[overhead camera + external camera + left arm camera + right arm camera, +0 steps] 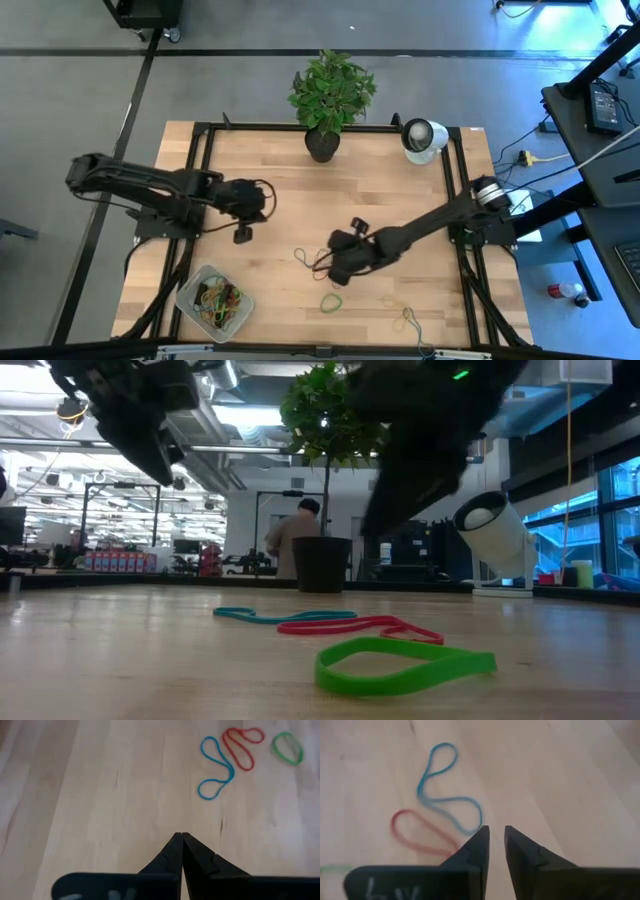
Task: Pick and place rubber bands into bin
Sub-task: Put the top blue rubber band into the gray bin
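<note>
You have three rubber bands together mid-table: one blue (447,800), one red (417,835), one green (400,665). Your right end effector (496,837) hovers slightly parted over them; the left end effector (181,840) is closed.

Both arms are black with long, thin links and loose black cables near the wrists. The right arm (440,222), at the frame's right, has a shiny silver ring at its base. Each gripper has two pointed black fingers (475,847).

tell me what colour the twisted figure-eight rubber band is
Blue, the twisted rubber band shows best in the left wrist view.
</note>
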`<action>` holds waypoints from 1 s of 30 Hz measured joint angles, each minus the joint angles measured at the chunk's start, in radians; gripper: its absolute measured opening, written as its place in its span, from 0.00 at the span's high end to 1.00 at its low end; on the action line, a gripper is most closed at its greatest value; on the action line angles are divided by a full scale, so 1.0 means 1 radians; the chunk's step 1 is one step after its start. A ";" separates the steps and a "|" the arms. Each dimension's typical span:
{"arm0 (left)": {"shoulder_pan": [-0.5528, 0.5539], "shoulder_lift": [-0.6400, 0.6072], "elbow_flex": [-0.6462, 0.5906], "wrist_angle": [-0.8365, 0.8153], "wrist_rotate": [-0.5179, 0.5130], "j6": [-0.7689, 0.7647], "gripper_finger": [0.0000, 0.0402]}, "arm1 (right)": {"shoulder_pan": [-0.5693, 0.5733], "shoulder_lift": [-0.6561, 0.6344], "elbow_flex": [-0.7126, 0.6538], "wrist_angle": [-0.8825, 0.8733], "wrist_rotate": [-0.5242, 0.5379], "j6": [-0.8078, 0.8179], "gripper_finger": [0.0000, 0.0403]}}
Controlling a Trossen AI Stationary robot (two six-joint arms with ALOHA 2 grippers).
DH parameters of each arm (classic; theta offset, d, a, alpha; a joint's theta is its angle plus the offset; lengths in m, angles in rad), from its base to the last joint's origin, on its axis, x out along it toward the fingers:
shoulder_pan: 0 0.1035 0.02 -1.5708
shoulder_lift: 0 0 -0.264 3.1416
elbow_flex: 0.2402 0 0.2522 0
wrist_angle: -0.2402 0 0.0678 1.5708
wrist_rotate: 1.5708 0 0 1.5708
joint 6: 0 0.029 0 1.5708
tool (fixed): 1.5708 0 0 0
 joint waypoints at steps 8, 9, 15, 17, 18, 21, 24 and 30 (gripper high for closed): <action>0.000 -0.149 -0.026 0.001 -0.003 -0.039 1.00 | -0.067 0.170 0.128 0.014 -0.091 -0.053 0.83; 0.000 -0.161 -0.028 -0.009 -0.003 -0.040 1.00 | -0.072 0.184 0.140 0.024 -0.113 -0.056 0.84; -0.015 -0.205 -0.029 -0.013 -0.003 -0.055 1.00 | -0.078 0.221 0.158 0.030 -0.143 -0.055 0.84; -0.024 -0.205 -0.028 -0.004 -0.003 -0.055 1.00 | -0.078 0.222 0.151 0.012 -0.147 -0.055 0.84; -0.028 -0.205 -0.028 -0.013 -0.003 -0.055 1.00 | -0.078 0.227 0.152 0.015 -0.156 -0.057 0.84; -0.041 -0.201 -0.028 -0.001 -0.007 -0.058 1.00 | -0.077 0.235 0.152 -0.013 -0.168 -0.057 0.84; -0.047 -0.199 -0.029 -0.008 -0.018 -0.056 1.00 | -0.077 0.244 0.155 -0.024 -0.183 -0.056 0.85; -0.047 -0.196 -0.028 -0.003 -0.025 -0.055 1.00 | -0.074 0.256 0.156 -0.020 -0.178 -0.026 0.97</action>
